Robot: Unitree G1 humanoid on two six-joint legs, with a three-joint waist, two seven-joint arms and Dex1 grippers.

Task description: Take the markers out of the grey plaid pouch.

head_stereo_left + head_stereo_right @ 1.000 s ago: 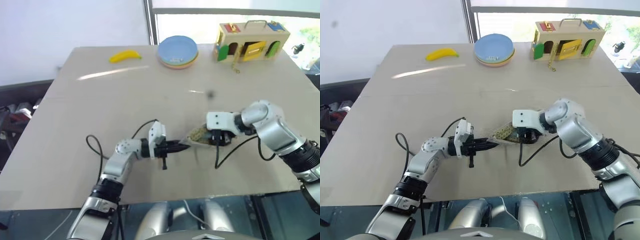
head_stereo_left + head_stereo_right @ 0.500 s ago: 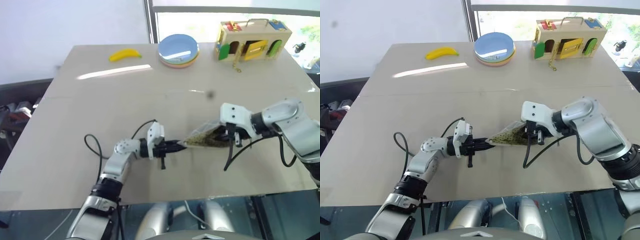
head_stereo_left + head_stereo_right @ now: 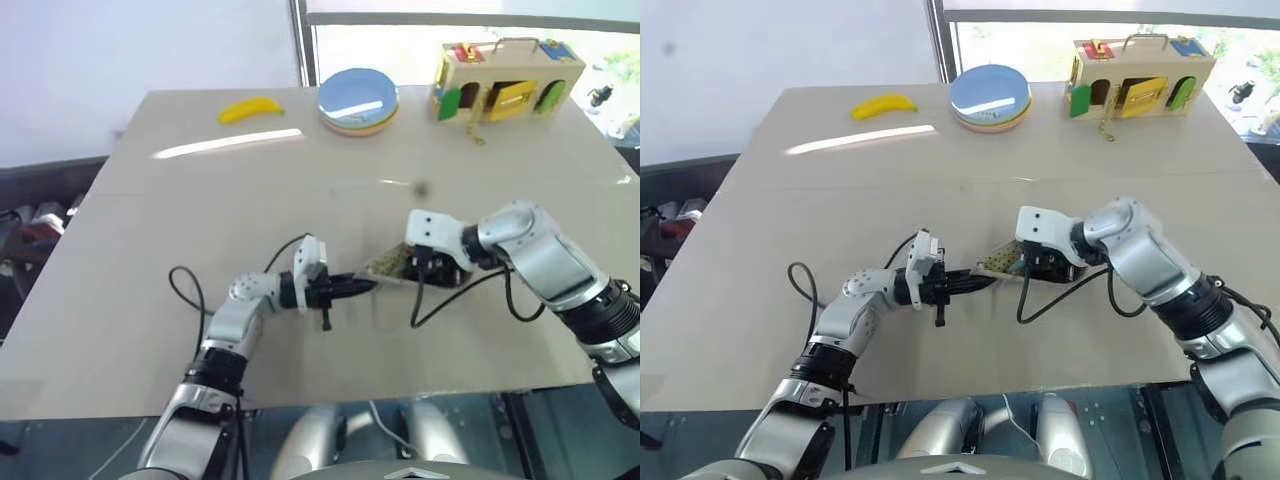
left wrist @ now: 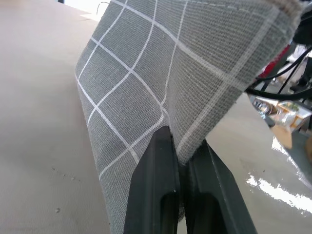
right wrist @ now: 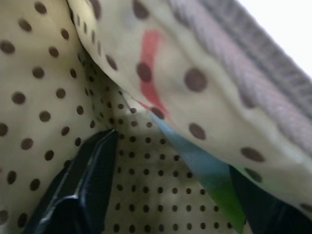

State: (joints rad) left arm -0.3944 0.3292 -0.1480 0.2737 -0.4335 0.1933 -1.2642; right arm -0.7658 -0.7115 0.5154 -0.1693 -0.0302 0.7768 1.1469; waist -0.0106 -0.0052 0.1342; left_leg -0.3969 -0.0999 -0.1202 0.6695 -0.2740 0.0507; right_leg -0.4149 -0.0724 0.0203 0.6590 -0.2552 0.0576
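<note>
Right wrist view: right claw (image 5: 165, 195) spread inside the soft grey plaid fabric pouch's (image 4: 161, 83) dotted lining; left claw (image 4: 178, 170) pinches its limp corner.

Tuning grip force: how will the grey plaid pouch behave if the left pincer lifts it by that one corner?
Likely floppy: the grey plaid pouch folds and creases where the left pincer pinches it. Probably light, since one pinched edge props it up. Its woven fabric looks grippy, not slippery.
</note>
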